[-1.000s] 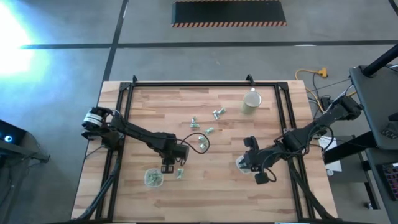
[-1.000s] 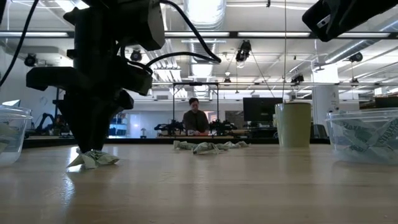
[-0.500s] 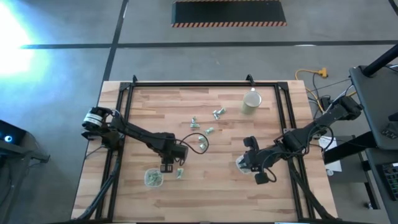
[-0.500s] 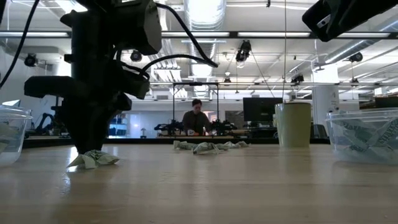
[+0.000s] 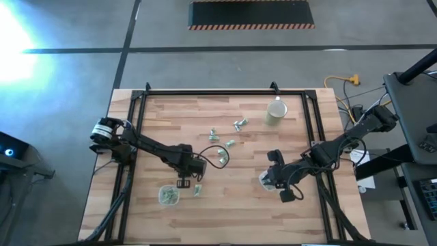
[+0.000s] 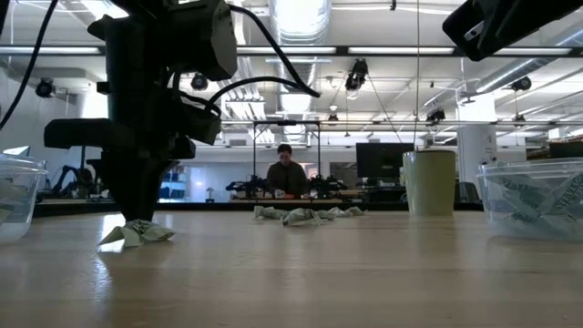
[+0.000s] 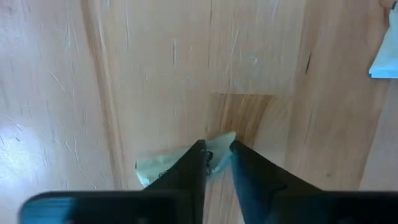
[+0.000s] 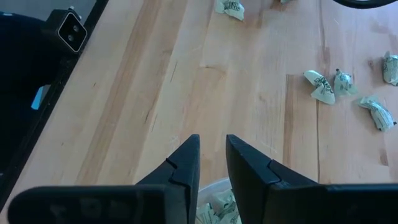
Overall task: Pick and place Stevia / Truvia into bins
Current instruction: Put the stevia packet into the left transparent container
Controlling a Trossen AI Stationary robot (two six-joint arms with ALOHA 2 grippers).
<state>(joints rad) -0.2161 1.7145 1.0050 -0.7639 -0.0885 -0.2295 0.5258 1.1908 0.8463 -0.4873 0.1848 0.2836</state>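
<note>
Left hand (image 7: 216, 151) down at the pale wooden slatted bench (image 5: 205, 116), fingertips (image 7: 198, 152) nearly together and pinching the edge of a crumpled pale green-and-white paper sachet (image 7: 163, 167) that lies flat on the wood. Same sachet (image 6: 137, 233) seen from bench height beneath the dark arm. Just beside it in the overhead view, a small clear plastic tub with rounded corners (image 5: 168, 195), already holding several sachets; only its edge (image 6: 16, 196) visible from bench height.

Right hand (image 8: 211, 148) poised above the second clear plastic tub (image 5: 268, 181), fingers set a narrow gap apart and holding nothing; sachets piled inside that tub (image 8: 219, 204) directly below the fingertips. Same tub (image 6: 533, 199) full of sachets at the far side of the low view.

More loose sachets (image 5: 225, 137) scattered across the middle of the bench, well apart from both tubs, bunched as a small heap (image 6: 305, 215) from bench height; a few (image 8: 329, 84) also lying ahead of the right wrist camera. Opaque beige round cup (image 5: 276, 113) upright toward the back of the bench, away from both hands. Printing on the sachets too small to read. A person (image 6: 287, 178) seated in the room beyond the bench.
</note>
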